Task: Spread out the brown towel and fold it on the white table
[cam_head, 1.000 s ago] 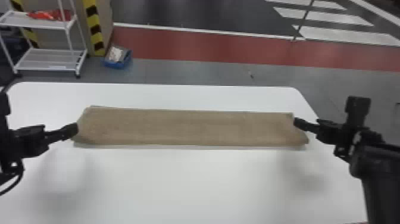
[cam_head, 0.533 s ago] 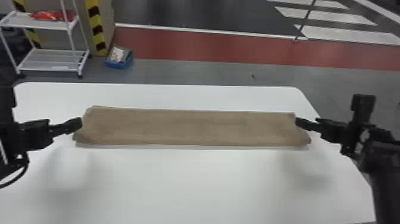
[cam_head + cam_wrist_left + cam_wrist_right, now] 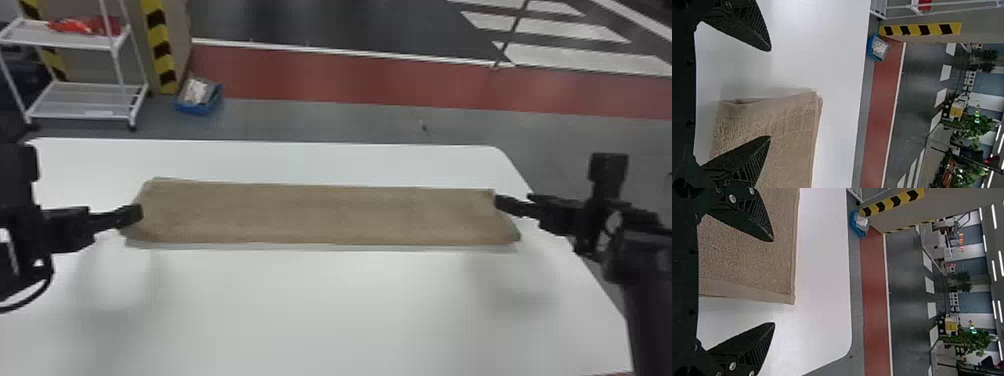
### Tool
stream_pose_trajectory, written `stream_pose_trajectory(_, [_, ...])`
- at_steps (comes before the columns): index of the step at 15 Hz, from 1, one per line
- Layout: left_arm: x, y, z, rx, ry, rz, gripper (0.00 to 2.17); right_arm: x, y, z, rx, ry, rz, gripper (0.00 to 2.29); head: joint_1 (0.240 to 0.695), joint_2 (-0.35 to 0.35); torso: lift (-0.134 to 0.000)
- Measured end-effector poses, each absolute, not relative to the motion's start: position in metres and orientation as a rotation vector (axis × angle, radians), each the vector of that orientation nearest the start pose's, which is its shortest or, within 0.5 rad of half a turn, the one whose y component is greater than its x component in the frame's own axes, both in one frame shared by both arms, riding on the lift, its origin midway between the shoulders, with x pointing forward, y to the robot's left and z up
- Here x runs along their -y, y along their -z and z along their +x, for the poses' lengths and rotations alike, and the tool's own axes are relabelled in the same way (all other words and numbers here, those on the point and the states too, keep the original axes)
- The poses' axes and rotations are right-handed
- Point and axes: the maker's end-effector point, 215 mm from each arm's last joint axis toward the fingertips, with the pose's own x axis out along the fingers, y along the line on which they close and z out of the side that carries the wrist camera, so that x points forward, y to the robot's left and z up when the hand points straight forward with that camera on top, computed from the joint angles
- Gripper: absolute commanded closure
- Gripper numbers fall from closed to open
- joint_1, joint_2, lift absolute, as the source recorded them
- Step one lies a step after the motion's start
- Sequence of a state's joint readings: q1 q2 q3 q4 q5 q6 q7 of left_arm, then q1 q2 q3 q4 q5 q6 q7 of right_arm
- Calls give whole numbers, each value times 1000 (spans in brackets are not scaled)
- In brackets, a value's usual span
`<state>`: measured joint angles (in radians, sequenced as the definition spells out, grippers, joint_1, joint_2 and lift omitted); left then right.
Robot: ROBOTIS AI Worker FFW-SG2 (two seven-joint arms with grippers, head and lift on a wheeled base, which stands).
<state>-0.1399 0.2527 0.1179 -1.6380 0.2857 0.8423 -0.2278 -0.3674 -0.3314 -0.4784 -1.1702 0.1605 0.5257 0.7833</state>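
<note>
Brown towel [image 3: 320, 215] lay flat; the left gripper [image 3: 770, 94] and right gripper [image 3: 774, 282] had fingers wide by its ends, maybe to pinch them.

Between the left gripper [image 3: 135, 212] and the right gripper [image 3: 501, 204], the brown towel [image 3: 320, 215] lies low and occupies the room at table level. On the near side of both grippers, the white table [image 3: 320, 300] offers a wide bare passage; on their far side, a narrower bare strip follows the table's far edge. Outward from the right gripper, its own arm [image 3: 645, 270] stands in the way. Each gripper has its fingers [image 3: 746, 27] apart, and an end of the towel shows across this opening; the height between them is difficult to judge.
</note>
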Motion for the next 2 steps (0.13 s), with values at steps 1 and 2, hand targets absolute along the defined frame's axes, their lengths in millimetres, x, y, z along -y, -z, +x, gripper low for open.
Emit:
stream_pose_trajectory(1, [-305, 428, 583, -594, 154, -136, 90, 502, 406, 596, -504, -143, 71, 137, 695, -178, -124])
stream_pose_trajectory(2, [-303, 427, 584, -593, 159, -135, 90, 503, 405, 596, -500, -147, 66, 137, 695, -181, -124])
